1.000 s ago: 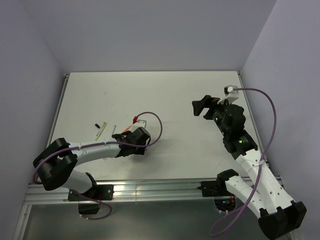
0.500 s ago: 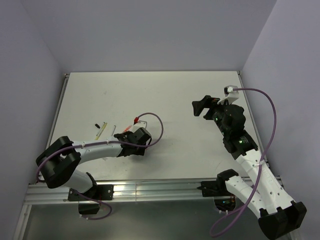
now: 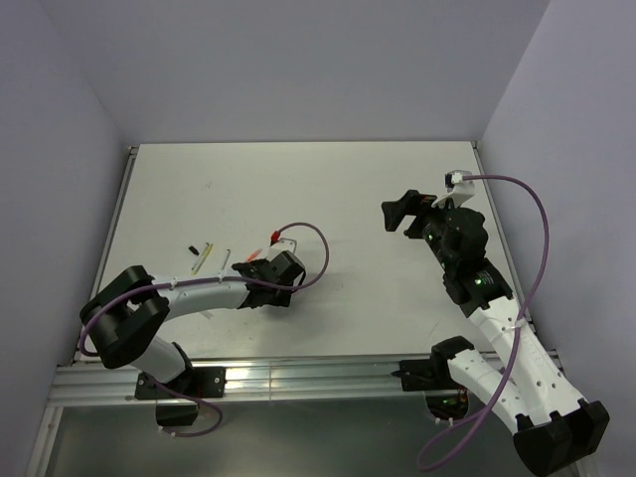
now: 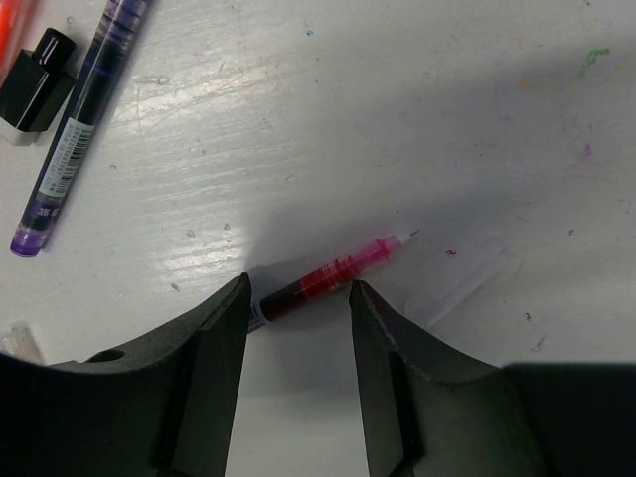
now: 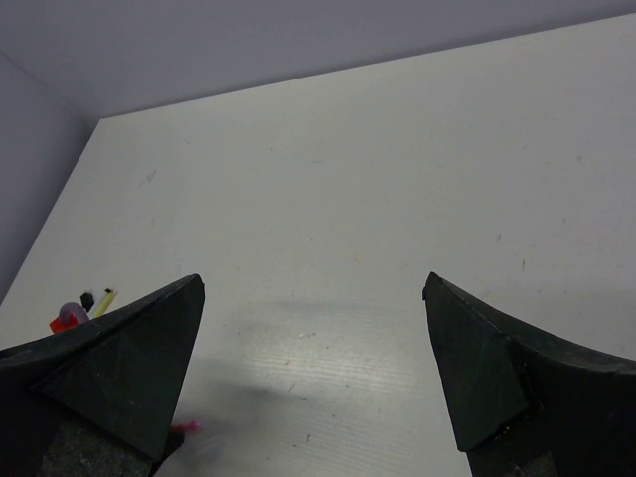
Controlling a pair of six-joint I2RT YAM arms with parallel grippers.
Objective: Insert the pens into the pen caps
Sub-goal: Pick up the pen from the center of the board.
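In the left wrist view a red pen (image 4: 333, 278) lies diagonally on the white table, its tip toward the upper right. My left gripper (image 4: 298, 288) is open, and the pen's dark middle part lies between its fingertips with its rear running on under the left finger. A clear pen cap (image 4: 459, 283) lies just right of the pen. A dark purple pen (image 4: 84, 119) and a black cap (image 4: 35, 79) sit at the upper left. From above, the left gripper (image 3: 260, 268) is low at centre-left. My right gripper (image 3: 402, 214) hovers open and empty at the right.
A yellow pen (image 3: 206, 253), a black piece (image 3: 191, 248) and a thin white pen (image 3: 227, 258) lie left of the left gripper. A red-orange piece (image 3: 270, 237) sits just behind it. The table's left rail (image 3: 117, 214) and the purple walls enclose the work area.
The left arm's elbow has shifted slightly right and its jaws have narrowed a little around the red pen. The right arm has not moved.
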